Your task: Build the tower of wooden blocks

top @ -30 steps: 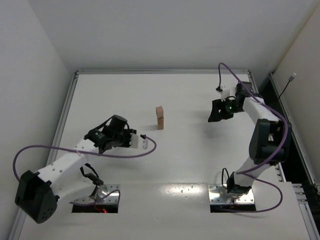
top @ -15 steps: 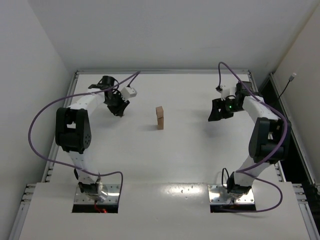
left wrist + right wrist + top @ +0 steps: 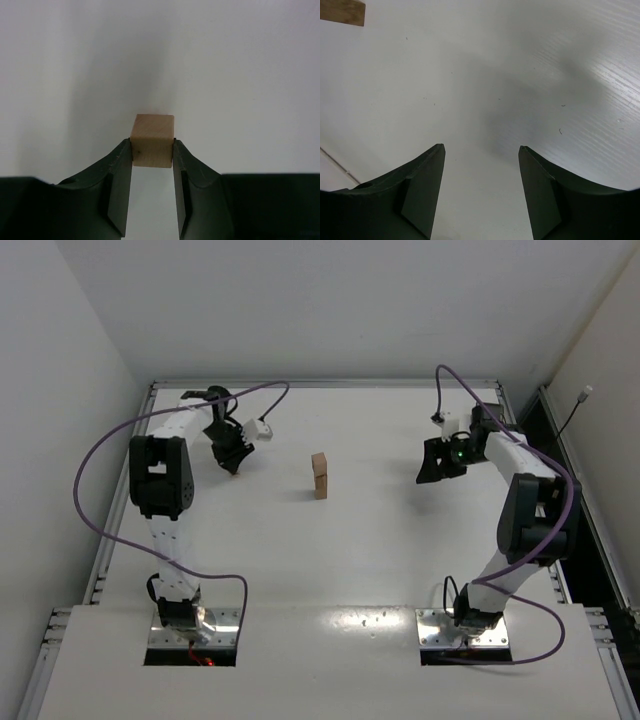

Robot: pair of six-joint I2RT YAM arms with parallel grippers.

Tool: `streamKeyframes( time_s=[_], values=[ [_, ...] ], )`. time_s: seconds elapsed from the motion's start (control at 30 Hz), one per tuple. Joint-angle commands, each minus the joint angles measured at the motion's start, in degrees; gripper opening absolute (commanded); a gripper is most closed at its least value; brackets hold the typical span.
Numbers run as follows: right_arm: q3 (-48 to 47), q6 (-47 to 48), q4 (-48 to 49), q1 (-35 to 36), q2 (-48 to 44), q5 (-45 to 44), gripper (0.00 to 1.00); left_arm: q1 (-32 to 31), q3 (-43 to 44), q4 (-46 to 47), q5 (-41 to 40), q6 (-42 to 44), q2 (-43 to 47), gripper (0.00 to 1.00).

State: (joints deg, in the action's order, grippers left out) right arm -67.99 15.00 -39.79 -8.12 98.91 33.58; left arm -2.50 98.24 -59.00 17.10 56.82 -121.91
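Surroundings: white counter (image 3: 380, 550) w/ metal rail (image 3: 320, 383) along its far edge, behind the tower (image 3: 319, 476). White walls on all sides. Purple cable (image 3: 92, 472) of L arm loops out wide, far left of tower, well apart from it. R arm's purple cable (image 3: 450, 390) arcs up to the right of tower, also apart. Two metal base plates (image 3: 195, 630) sit at the near edge, well in front of tower.

Left claw (image 3: 230, 462): left of tower, near but not touching. It is clamped on a wood block (image 3: 153, 131); both finger tips press the block's side faces.

Right claw (image 3: 432, 472): right of tower, a bit further off than the left one. Fingers stand apart w/ only counter showing between them. Tan wood edge (image 3: 342, 12) shows in the wrist view's upper-left corner, cropped; can't tell which piece.

Task thing: tower stands upright on the counter, roughly mid-counter, between the two claws. One block wide, light tan, w/ a faint seam approx. halfway up; exact block count hard to tell. Held block: plain tan cube, paler top face, small dark speck on its front face. Can't tell if it touches the counter.
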Motion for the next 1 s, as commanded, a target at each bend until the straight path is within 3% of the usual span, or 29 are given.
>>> streamKeyframes(
  time_s=[0.0, 0.17, 0.23, 0.27, 0.33, 0.47, 0.83, 0.97],
  values=[
    [-2.3, 0.5, -0.2, 0.2, 0.7, 1.6, 0.57, 1.4, 8.4, -6.4, -0.5, 12.0, -2.8, 0.0],
    [-2.3, 0.5, -0.2, 0.2, 0.7, 1.6, 0.57, 1.4, 14.1, -9.6, 0.4, 19.6, -6.6, 0.0],
    [-2.3, 0.5, -0.2, 0.2, 0.7, 1.0, 0.57, 1.4, 14.1, -9.6, 2.0, 20.9, -7.1, 0.06],
    [-2.3, 0.5, -0.2, 0.2, 0.7, 1.0, 0.57, 1.4, 14.1, -9.6, 2.1, 20.9, -7.1, 0.15],
    [-2.3, 0.5, -0.2, 0.2, 0.7, 1.0, 0.57, 0.2, 14.1, -10.9, 2.6, 21.4, -8.2, 0.22],
    [-2.3, 0.5, -0.2, 0.2, 1.2, 1.0, 0.57, 0.2, 14.1, -10.9, 3.1, 21.4, -8.8, 0.26],
    [-2.3, -0.1, -0.2, 0.2, 1.7, 1.0, 0.57, -0.3, 12.4, -7.4, 7.3, 16.2, -6.0, 0.45],
    [-2.3, -0.1, 0.3, 0.2, 1.7, 1.0, 0.57, -0.3, 17.1, -5.6, 10.1, 5.2, -4.2, 0.49]
  ],
)
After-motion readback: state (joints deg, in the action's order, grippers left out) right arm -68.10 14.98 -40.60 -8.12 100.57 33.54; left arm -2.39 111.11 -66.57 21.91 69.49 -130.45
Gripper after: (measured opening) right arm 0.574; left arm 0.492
